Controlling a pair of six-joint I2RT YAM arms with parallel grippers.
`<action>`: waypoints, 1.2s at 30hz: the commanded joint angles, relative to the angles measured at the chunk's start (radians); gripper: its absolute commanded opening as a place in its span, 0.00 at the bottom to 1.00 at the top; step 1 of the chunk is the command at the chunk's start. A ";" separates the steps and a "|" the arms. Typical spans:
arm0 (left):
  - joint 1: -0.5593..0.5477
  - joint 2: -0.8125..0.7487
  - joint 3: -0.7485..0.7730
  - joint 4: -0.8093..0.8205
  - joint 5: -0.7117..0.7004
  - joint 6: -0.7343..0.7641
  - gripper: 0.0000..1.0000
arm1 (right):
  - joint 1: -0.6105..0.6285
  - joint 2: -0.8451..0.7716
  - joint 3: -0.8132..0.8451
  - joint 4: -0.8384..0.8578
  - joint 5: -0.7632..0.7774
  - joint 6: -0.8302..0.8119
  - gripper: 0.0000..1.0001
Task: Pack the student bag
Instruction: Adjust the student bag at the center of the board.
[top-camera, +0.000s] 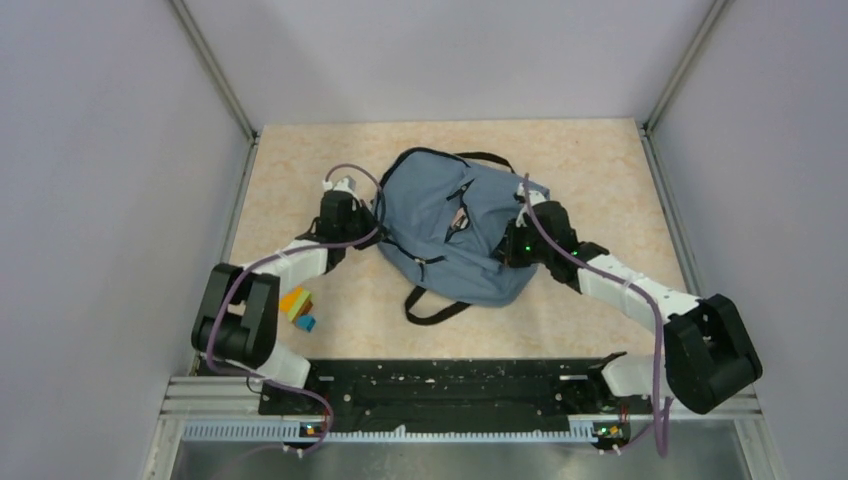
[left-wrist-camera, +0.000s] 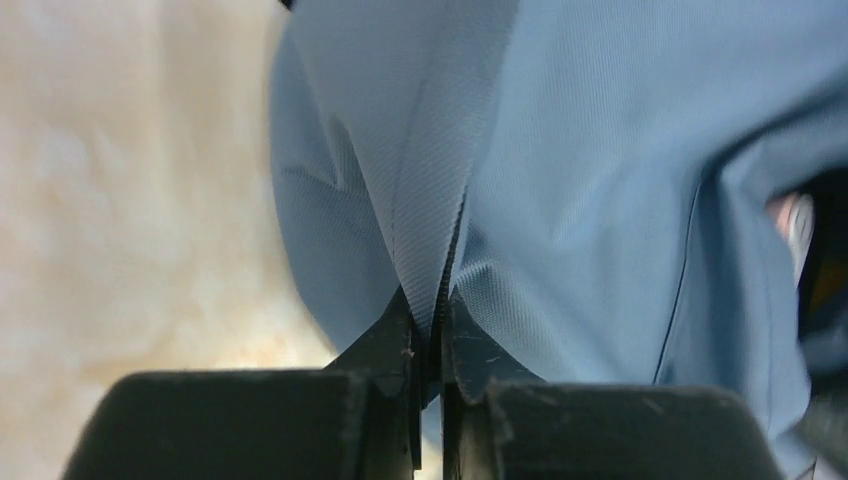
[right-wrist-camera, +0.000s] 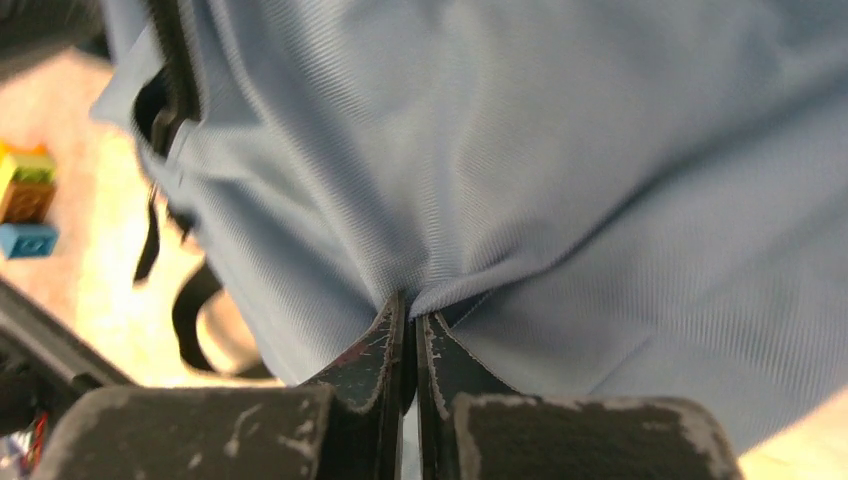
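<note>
Bag (top-camera: 440, 240) lies limp and soft on the surface (top-camera: 600, 160). Left pincer (left-wrist-camera: 432, 335) and right pincer (right-wrist-camera: 410, 325) each clamp a fold of its cloth. Seams look the surest hold.

— What do we have on the table (top-camera: 600, 180)?
— We see a beige, marbled top. A slate-blue backpack (top-camera: 440, 235) lies slumped flat at its centre, reaching a little toward 12 o'clock.
— Can we make out anything else on it?
— Yes, a small cluster of coloured blocks (top-camera: 298, 305), orange, green and blue, at 8 o'clock, apart from the backpack.
</note>
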 joint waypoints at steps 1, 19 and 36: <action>0.117 0.142 0.213 0.139 0.046 0.106 0.00 | 0.173 -0.019 -0.011 0.065 -0.090 0.096 0.00; 0.066 0.039 0.439 -0.185 0.113 0.353 0.65 | 0.073 -0.069 0.303 -0.161 0.118 -0.181 0.71; -0.170 -0.123 0.108 -0.092 0.149 -0.022 0.68 | -0.036 0.282 0.418 -0.034 0.044 -0.397 0.73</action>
